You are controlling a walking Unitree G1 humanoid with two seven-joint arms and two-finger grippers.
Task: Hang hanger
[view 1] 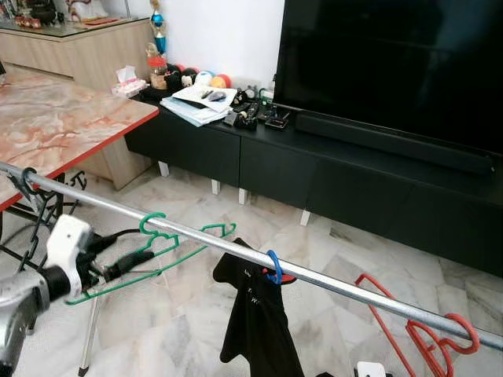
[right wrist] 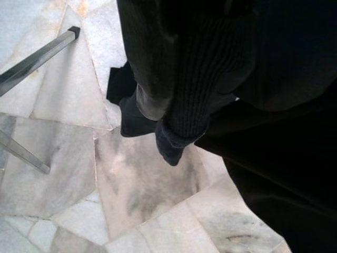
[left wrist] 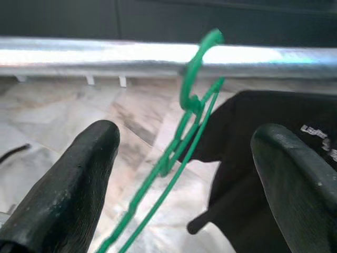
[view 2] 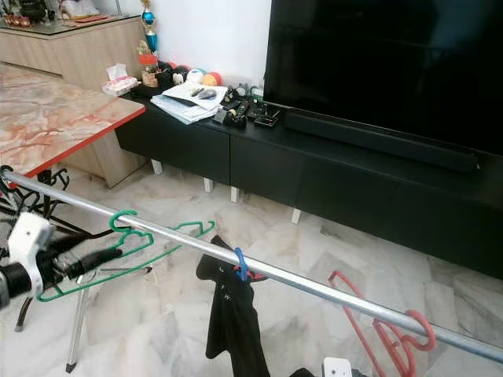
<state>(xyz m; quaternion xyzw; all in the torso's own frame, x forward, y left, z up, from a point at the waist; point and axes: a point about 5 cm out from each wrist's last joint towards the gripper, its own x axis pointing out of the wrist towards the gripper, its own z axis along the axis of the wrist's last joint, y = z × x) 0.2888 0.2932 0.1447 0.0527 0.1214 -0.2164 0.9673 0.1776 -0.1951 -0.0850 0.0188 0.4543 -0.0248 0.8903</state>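
Your right gripper's fingers are hidden; I cannot tell their state. Lower left, the green hanger (view 1: 169, 239) hooks the metal rail (view 1: 330, 281), passing between your left gripper's (left wrist: 181, 174) wide-open jaws, unheld.

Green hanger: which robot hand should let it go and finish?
Left. The left hand is right at the green hanger, whose hook already sits over the rail, with its fingers spread either side. The right arm hangs low near dark cloth.
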